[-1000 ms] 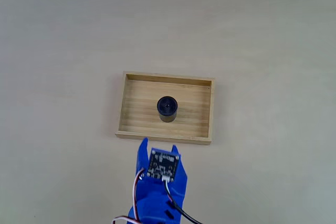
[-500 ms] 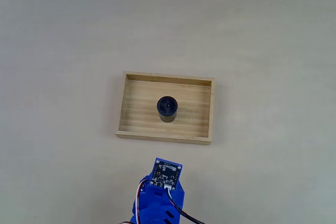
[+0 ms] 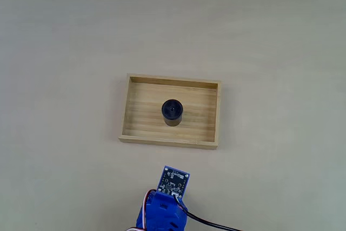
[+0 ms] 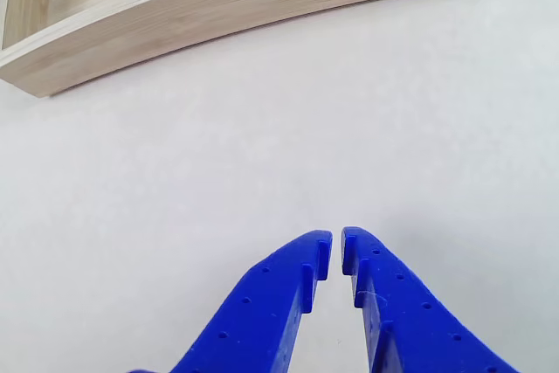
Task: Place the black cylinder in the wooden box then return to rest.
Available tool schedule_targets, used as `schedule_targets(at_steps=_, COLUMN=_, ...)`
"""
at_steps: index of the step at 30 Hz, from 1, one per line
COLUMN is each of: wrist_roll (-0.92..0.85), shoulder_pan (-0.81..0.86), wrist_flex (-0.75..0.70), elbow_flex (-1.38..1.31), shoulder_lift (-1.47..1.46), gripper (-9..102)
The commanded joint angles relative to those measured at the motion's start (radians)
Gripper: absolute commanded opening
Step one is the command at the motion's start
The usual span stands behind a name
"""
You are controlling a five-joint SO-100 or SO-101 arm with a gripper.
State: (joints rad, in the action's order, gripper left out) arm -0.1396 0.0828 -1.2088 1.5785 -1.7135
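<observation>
The black cylinder (image 3: 172, 112) stands upright near the middle of the wooden box (image 3: 141, 106) in the fixed view. My blue arm (image 3: 165, 213) sits at the bottom edge, well short of the box, with its small circuit board (image 3: 175, 179) facing up. In the other view my gripper (image 4: 336, 246) hovers over bare table. Its two blue fingers (image 4: 279, 286) are shut with only a slit between the tips and nothing held. The box's near wall (image 4: 218, 15) runs across the top of that view, and the cylinder is hidden behind it.
The pale tabletop (image 3: 281, 52) lies open on all sides of the box. A black cable (image 3: 211, 224) and red and white wires trail off the arm at the bottom edge.
The arm has drawn back from the box toward the bottom edge. The finger tips that reached the box's near wall have gone out of sight under the board. The cylinder stayed put.
</observation>
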Motion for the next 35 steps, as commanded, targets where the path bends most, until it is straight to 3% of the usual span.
schedule_targets(at_steps=1, wrist_roll=-0.005, shoulder_pan=-0.018, wrist_flex=-0.021, elbow_flex=0.032, shoulder_lift=-0.011, gripper=0)
schedule_targets(at_steps=8, wrist_roll=0.017, shoulder_pan=-0.018, wrist_flex=-0.147, elbow_flex=0.032, shoulder_lift=-0.011, gripper=0)
schedule_targets(at_steps=35, wrist_roll=0.011, shoulder_pan=0.000, wrist_flex=-0.150, elbow_flex=0.031, shoulder_lift=-0.009, gripper=0)
